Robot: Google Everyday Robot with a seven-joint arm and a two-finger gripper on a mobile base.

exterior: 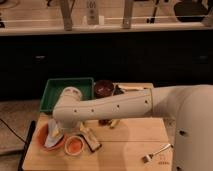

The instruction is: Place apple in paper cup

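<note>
My gripper [56,131] hangs at the end of my forearm, up and to the left of the cup [67,144], low over the orange bowl [44,142]. I cannot tell how wide it stands, or whether it has hold of anything, because my own arm covers it from this side. It looks to be apart from the cup, though near it.

The orange bowl sits just left of the cup with a white cloth [51,139] in it. That bowl is not my business here.

The apple [75,146] shows as a round orange-red patch filling the cup's pale rim, so I take it to be inside the cup and sitting at about rim height. The cup stands upright near the front edge of the table [125,142].

Just right of the cup lies a flat dark object [93,143], close enough that it may touch (I cannot make out what it is). Behind the cup, well apart from it, are the green tray [52,90] and, further right, the brown bowl [104,88]. A fork [156,152] lies far to the right of the cup.

By my reckoning the placing itself is done. What may be left is lifting my arm clear without knocking the cup or dragging the cloth.
</note>
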